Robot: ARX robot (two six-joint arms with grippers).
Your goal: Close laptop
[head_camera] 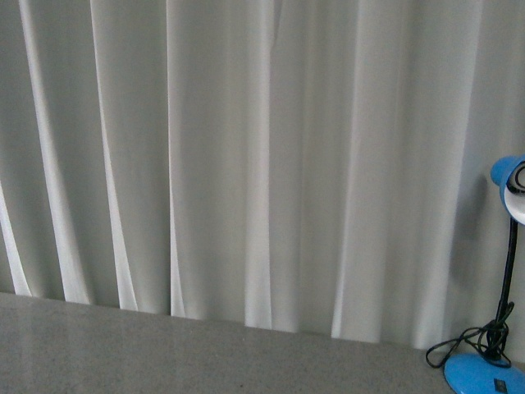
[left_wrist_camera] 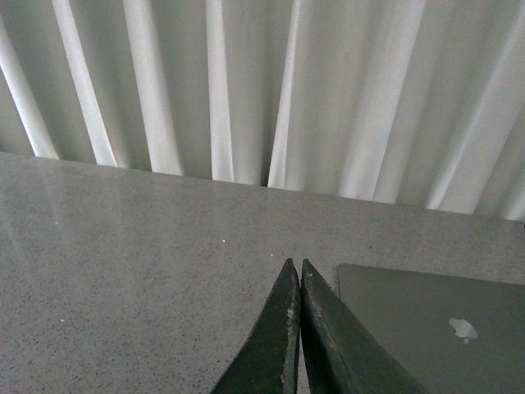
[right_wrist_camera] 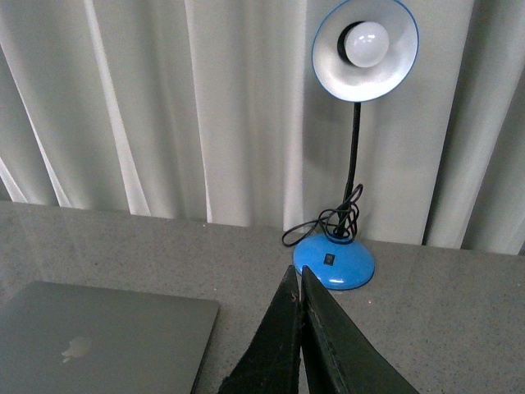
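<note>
Already the laptop (left_wrist_camera: 435,328) lies flat on the grey speckled table (left_wrist_camera: 123,271), its lid down and the pale apple logo (left_wrist_camera: 463,330) facing up. Both wrist views show it, while the front view shows only the far part of the table, the white curtain (head_camera: 246,164) and the blue desk lamp (head_camera: 502,312) at the right. The left tool (left_wrist_camera: 296,275) hangs over the table, in its wrist view beside the laptop's far left corner, its two dark fingers pressed together with nothing between them. The right tool (right_wrist_camera: 297,279) is likewise closed and empty, hovering above the table between the laptop (right_wrist_camera: 102,336) and the lamp's round blue base (right_wrist_camera: 335,261). The lamp stands upright near the curtain, its black cord (right_wrist_camera: 328,222) coiled around the stem, its shade and white bulb (right_wrist_camera: 364,43) turned toward the right wrist camera.
</note>
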